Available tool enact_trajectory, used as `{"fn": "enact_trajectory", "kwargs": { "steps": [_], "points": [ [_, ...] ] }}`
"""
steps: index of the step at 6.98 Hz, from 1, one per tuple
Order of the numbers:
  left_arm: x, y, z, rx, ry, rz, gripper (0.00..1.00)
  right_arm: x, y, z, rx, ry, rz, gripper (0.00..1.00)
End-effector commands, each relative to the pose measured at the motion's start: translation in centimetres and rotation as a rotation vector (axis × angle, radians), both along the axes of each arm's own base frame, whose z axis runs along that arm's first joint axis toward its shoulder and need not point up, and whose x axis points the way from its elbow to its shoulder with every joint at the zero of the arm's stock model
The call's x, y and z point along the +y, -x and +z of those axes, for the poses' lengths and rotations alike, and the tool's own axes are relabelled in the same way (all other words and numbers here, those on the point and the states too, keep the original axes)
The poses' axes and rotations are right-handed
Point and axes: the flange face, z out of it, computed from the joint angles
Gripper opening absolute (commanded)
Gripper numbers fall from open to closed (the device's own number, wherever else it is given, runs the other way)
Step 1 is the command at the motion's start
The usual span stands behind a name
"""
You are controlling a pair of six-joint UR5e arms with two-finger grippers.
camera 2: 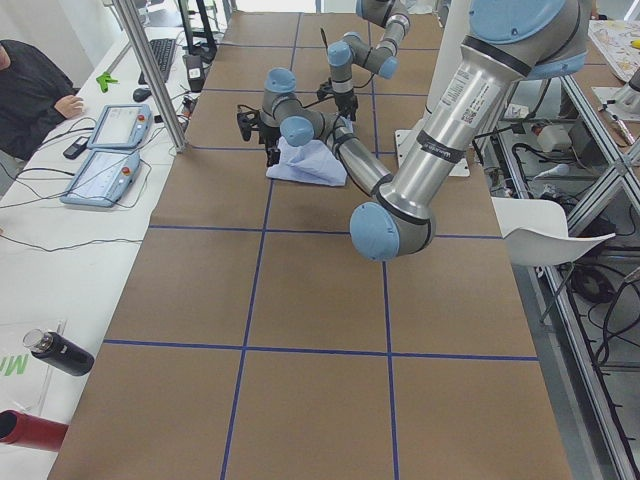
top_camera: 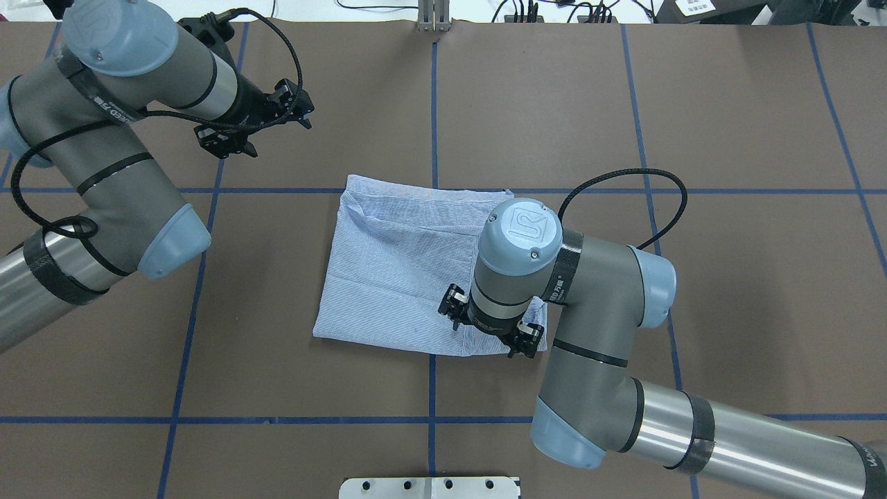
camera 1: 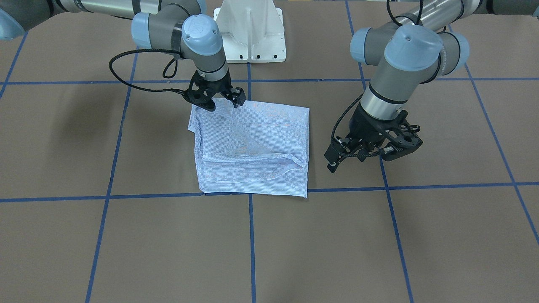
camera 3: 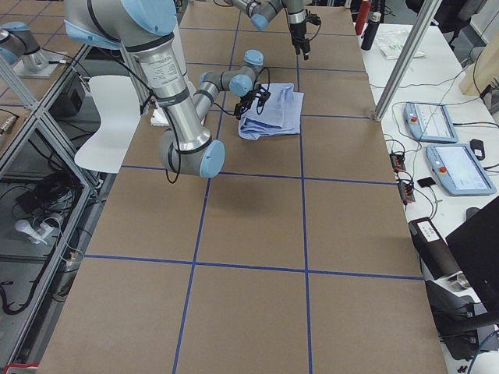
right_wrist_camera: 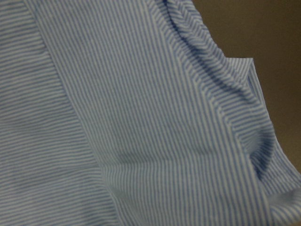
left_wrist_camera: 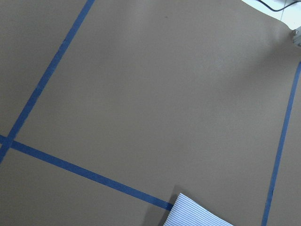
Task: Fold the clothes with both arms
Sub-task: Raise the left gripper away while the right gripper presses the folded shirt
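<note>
And here we are, late in the job by our reckoning. The shirt (camera 1: 252, 147) lies in the middle of the counter (camera 1: 421, 235) as a compact, roughly square packet. No sleeve trails out, and we see no collar or buttons from above, so the big folds look done. Its far edge from the robot sits right along a blue tape line (camera 1: 147, 196).

The right hand (camera 1: 223, 104) is down at the packet's robot-side corner, fingers spread and gripping nothing. Its wrist view is filled with striped cloth, so it is very close to the fabric, though we can't tell whether it touches it.

The left hand (camera 1: 362, 155) hovers well clear on the other side, over bare counter. It looks spread too, and it carries nothing; its own camera catches only a corner of the cloth.

What's left? Not much, we'd say. A puffy ridge runs across the top layer toward the left arm's side, and the edge under the right hand is a little ragged — a smoothing pass or a squaring-up would tidy that. Whether one more fold is intended, we can't judge from here.
</note>
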Motion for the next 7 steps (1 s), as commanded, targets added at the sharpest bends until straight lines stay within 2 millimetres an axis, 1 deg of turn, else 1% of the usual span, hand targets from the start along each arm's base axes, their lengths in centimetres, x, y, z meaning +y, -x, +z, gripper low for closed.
{"fn": "enact_trajectory", "kwargs": {
  "steps": [1,2,3,4,5,6,7],
  "points": [
    [0.0,0.0,-0.1,0.001,0.0,0.0,0.99,-2.2,0.9,2.9,0.028,-0.032,0.012,1.0],
    [0.0,0.0,0.1,0.0,0.001,0.0,0.99,-3.7,-0.2,2.8,0.027,-0.024,0.032,1.0],
    [0.0,0.0,0.0,0.001,0.0,0.0,0.99,-4.5,-0.9,2.9,0.03,-0.02,0.043,1.0],
    [0.0,-0.1,0.3,-0.002,0.002,0.002,0.99,-4.3,-1.1,2.5,0.022,-0.022,0.043,1.0],
    [0.0,0.0,0.3,-0.003,0.0,0.0,0.99,-3.8,-2.1,2.2,0.006,-0.03,0.043,1.0],
    [0.0,0.0,0.2,-0.001,-0.002,0.0,0.99,-3.7,-3.9,2.7,0.0,-0.033,0.054,1.0],
    [0.0,0.0,0.2,-0.001,-0.002,0.002,0.99,-4.1,-5.3,2.7,-0.012,-0.038,0.058,1.0]
  ]
}}
